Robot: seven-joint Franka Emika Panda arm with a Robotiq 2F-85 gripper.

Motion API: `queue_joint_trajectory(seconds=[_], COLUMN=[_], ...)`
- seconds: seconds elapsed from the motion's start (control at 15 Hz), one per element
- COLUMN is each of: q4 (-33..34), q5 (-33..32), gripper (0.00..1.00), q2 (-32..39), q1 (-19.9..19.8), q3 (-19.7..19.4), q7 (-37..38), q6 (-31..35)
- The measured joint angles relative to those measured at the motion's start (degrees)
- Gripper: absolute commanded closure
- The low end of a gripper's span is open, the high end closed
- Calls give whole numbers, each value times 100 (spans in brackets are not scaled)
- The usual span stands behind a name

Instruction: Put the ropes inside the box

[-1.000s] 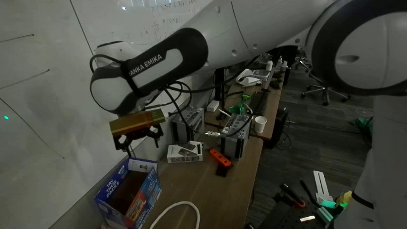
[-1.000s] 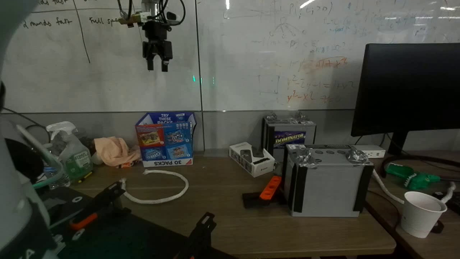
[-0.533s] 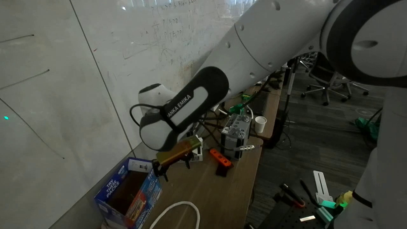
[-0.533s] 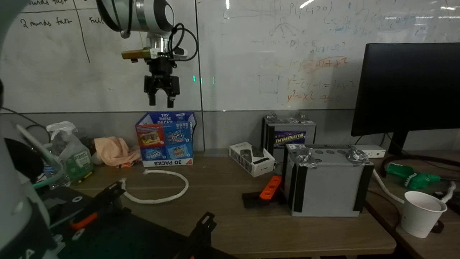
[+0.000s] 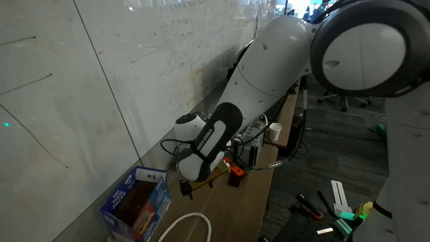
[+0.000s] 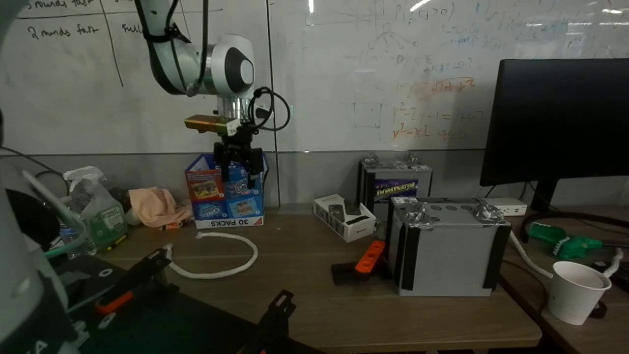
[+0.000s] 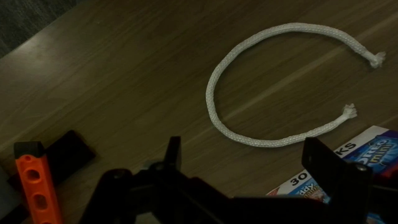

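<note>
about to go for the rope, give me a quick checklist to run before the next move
1. Hand open: ok, jaws stand apart in the wrist view.
2. Rope uncovered on the table, both ends in sight: ok.
3. Hand down at rope level: not ok, it hovers above the table.
4. Box open at the top: ok.
5. Box interior clear: cannot tell, dark and partly hidden.

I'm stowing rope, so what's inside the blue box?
Inside the blue box, I see only its surfaces, mostly dark brown; its near sides cover part of the bottom.
</note>
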Motion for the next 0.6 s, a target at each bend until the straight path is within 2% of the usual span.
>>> queue_joint_trajectory(seconds=[0.6], q4=[77], q5=[396], gripper=[0], q2=[1314], q1=[-262], q3=[-14], q7=[-635], q6=[1061])
